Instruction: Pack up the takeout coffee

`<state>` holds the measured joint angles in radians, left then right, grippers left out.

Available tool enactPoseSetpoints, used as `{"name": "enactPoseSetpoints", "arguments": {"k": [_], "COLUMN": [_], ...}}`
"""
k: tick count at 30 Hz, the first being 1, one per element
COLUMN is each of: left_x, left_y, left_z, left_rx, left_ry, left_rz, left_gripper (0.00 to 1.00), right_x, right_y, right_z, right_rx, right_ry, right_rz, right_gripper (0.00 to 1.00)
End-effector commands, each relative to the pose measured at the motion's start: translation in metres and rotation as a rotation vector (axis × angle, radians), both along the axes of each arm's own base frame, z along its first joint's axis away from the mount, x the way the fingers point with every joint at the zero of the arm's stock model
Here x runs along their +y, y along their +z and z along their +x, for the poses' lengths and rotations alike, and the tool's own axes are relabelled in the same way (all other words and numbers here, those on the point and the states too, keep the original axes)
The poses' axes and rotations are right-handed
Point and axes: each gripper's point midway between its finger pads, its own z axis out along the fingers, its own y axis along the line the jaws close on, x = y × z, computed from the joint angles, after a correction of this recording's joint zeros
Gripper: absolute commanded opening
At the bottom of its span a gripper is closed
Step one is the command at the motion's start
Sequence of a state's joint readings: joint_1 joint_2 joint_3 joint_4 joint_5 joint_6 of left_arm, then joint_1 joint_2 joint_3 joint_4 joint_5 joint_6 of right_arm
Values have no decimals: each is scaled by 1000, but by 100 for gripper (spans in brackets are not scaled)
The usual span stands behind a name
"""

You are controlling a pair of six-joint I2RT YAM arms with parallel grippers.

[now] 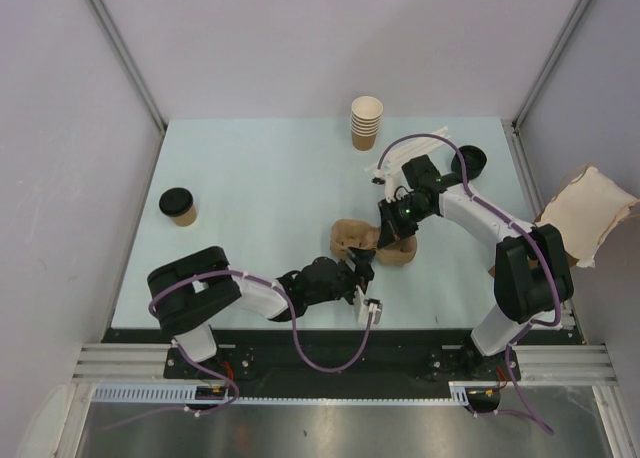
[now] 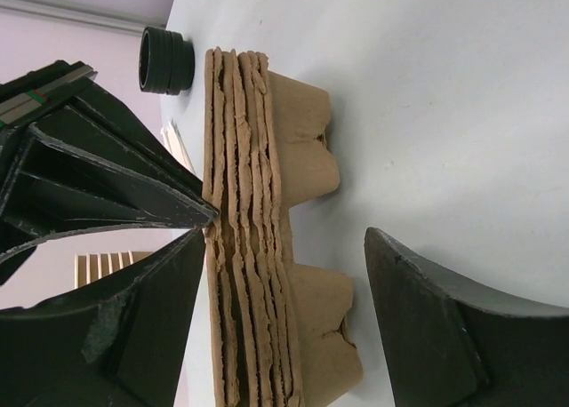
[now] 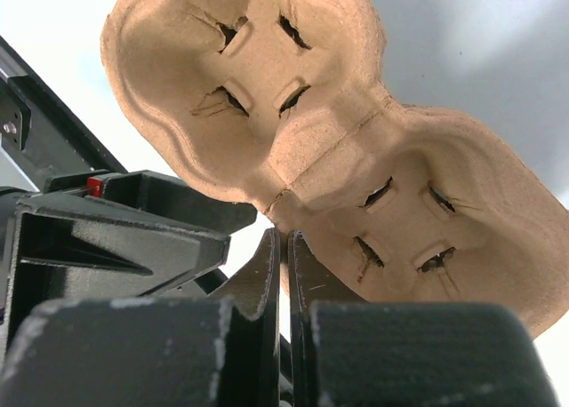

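Trays (image 1: 372,243) lie mid-frame: right gripper (image 3: 286,243) is pinched on their top rim, likely to peel one free, while left gripper (image 2: 286,238), jaws apart, brackets them. The coffee (image 1: 178,206) stands far left.

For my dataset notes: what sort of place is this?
Probably a robot test booth: plain white walls, metal corner posts, and a left arm and right arm bolted to a rail beside a pale table.
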<state>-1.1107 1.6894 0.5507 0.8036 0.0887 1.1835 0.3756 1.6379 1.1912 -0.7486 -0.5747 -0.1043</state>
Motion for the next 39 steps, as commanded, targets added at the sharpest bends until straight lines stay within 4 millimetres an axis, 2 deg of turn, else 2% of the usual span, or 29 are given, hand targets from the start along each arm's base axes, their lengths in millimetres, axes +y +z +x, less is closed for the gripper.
{"name": "enactPoseSetpoints", "arguments": {"k": [1, 26, 31, 39], "left_x": [-12, -9, -4, 7], "left_y": [17, -4, -15, -35], "left_z": [8, 31, 32, 23], "left_rx": [-48, 2, 36, 87], "left_ry": [16, 109, 122, 103], "left_rz": [-47, -12, 23, 93], "left_gripper": [78, 77, 72, 60], "right_x": [5, 9, 11, 12], "right_y": [14, 18, 22, 27], "right_z": [-3, -8, -10, -11], "right_rx": [-18, -2, -1, 2], "right_ry": [4, 21, 27, 26], "right_rz": [44, 72, 90, 114], "right_gripper": [0, 0, 0, 0]}}
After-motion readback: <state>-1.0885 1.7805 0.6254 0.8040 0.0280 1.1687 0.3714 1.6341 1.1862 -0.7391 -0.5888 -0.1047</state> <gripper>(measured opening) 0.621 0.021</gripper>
